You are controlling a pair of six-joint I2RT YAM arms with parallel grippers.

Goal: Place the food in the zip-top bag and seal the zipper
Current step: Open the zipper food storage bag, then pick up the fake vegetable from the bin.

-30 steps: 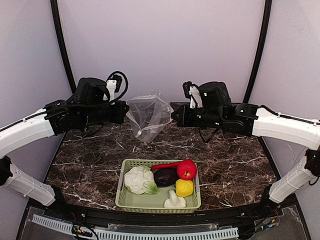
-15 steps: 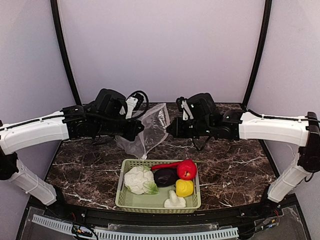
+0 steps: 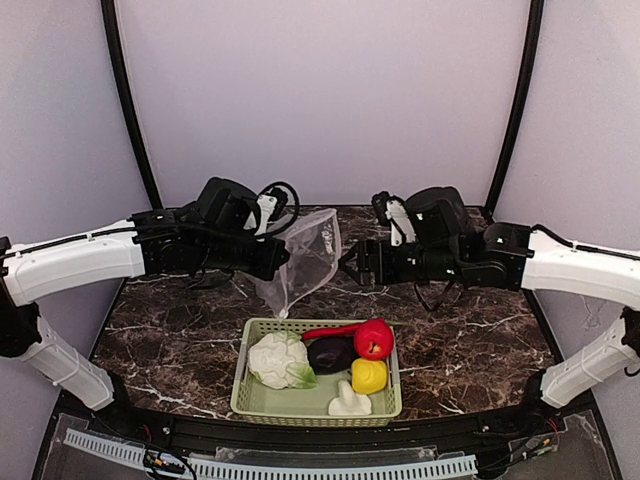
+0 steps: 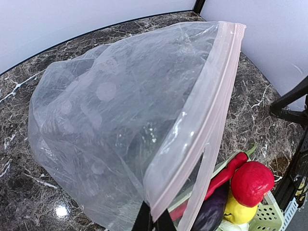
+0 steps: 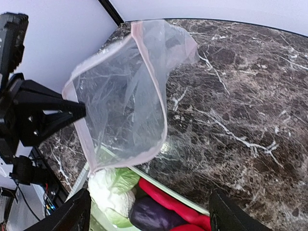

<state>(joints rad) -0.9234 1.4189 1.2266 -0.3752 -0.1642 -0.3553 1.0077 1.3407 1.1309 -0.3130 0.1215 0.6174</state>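
Note:
The clear zip-top bag (image 3: 305,258) hangs in the air over the table's far middle, mouth open toward the right. My left gripper (image 3: 283,262) is shut on its pinkish zipper (image 4: 211,106), its tips (image 4: 154,222) pinching the strip at the mouth's left side. My right gripper (image 3: 350,268) stands open just right of the bag, apart from it, with nothing between its fingers (image 5: 72,216). The food lies in the basket below: cauliflower (image 3: 280,362), eggplant (image 3: 330,354), red pepper (image 3: 375,340), chili (image 3: 330,331), yellow pepper (image 3: 369,376) and mushroom (image 3: 349,403).
The pale green perforated basket (image 3: 243,372) sits at the near middle of the dark marble table (image 3: 470,340), directly below and in front of the hanging bag. Black frame posts rise at the back left and back right corners.
My right gripper has opened, let go of the bag and drawn back to the right. The bag now hangs from the left gripper alone, which has carried it toward the middle.

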